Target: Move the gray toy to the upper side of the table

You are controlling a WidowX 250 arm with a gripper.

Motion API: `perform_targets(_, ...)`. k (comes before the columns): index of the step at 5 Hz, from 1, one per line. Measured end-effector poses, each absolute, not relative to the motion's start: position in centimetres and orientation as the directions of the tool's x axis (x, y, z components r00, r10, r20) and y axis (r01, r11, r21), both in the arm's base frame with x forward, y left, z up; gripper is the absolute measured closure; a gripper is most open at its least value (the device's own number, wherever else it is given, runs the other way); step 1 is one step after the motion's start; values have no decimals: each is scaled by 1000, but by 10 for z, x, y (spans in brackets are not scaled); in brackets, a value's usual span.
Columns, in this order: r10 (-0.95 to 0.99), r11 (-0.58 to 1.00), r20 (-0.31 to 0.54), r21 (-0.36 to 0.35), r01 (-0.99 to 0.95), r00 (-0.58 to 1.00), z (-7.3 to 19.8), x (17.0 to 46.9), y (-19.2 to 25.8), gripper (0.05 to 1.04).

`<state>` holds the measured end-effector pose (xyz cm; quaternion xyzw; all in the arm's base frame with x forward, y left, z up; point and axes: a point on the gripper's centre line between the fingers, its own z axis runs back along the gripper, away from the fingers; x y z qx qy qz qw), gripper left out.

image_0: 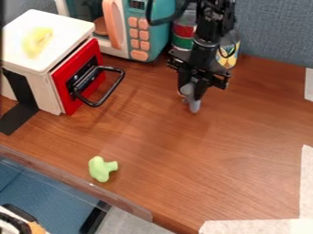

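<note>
1. The wooden table (245, 151): its upper side is the goal, and the work looks mostly done, since the gray toy is already over that part.
2. The white toy oven with the red door (61, 27), at the upper left, and the teal microwave (160, 27), at the back: neither seems to need moving.
3. The black gripper (191, 94): it hangs over the upper part of the table, in front of the microwave's right side, its claw pinching the gray toy.
4. The green toy (99, 169): it lies near the lower left edge – no part of this job, I judge.
5. The gray toy (194, 107): its lower end pokes out below the claw; whether it touches the wood I cannot tell. What is left – lowering it if need be, then letting go and backing away.
</note>
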<state>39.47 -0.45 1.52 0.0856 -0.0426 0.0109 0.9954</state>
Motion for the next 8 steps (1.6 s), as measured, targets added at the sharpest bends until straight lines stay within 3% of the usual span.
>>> perform_targets(1,26,989,73,144,-36,997,14,398,-2,637)
perform_targets(2,40,993,43,108,-44,998,15,395,-2,327)
perform_targets(3,26,997,58,70,-30,998,25,395,-8,92)
perform_targets(5,11,1000,137,13,-13,990,71,392,-15,83)
perform_targets(6,96,994,145,39,-103,985,78,380,-10,83)
perform_targets(8,95,994,148,39,-102,984,79,380,-12,83)
